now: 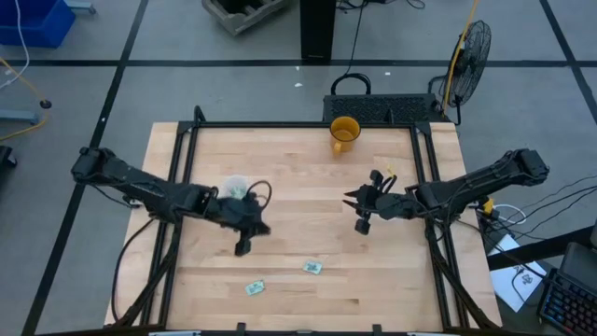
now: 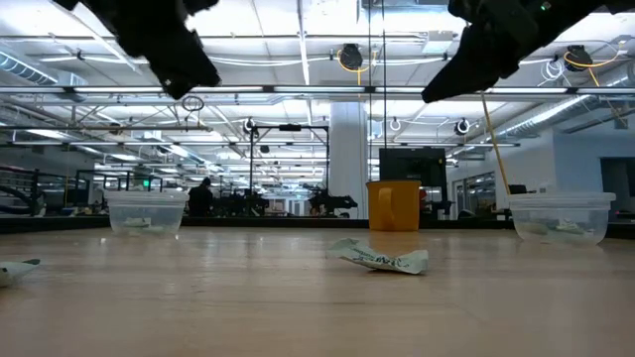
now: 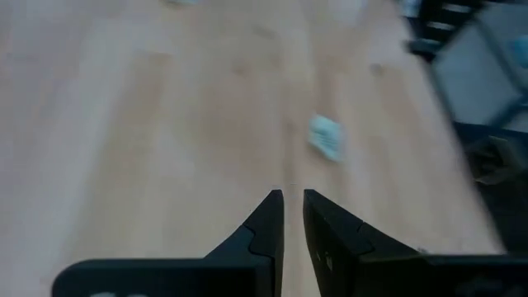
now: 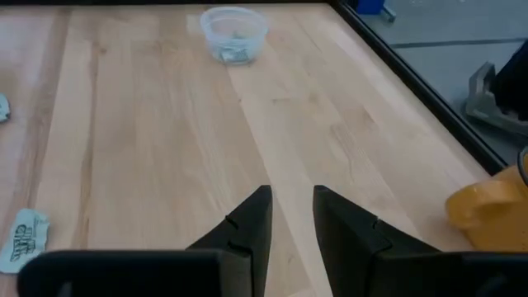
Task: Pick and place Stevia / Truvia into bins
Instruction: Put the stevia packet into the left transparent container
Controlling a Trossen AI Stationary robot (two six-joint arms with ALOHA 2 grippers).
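Observation:
Two pale green and white packets lie flat on the wood near the table's near edge (image 1: 312,267) (image 1: 255,287); the low view shows one crumpled packet (image 2: 382,259). The left clear cup (image 1: 235,189) (image 4: 234,33) has packets in it. The right clear cup (image 2: 561,216) also holds some. My left gripper (image 1: 244,241) (image 3: 293,198) hangs above the table just nearward of the left cup, shut to a slit and empty, with a packet (image 3: 326,137) ahead of it. My right gripper (image 1: 359,213) (image 4: 291,196) hovers right of centre, narrowly open and empty.
A yellow-orange cup (image 1: 344,133) (image 4: 487,206) stands near the table's far edge. A black frame rail (image 1: 298,125) runs around the tabletop. Bare wood lies between the two grippers and along the near edge beside the packets.

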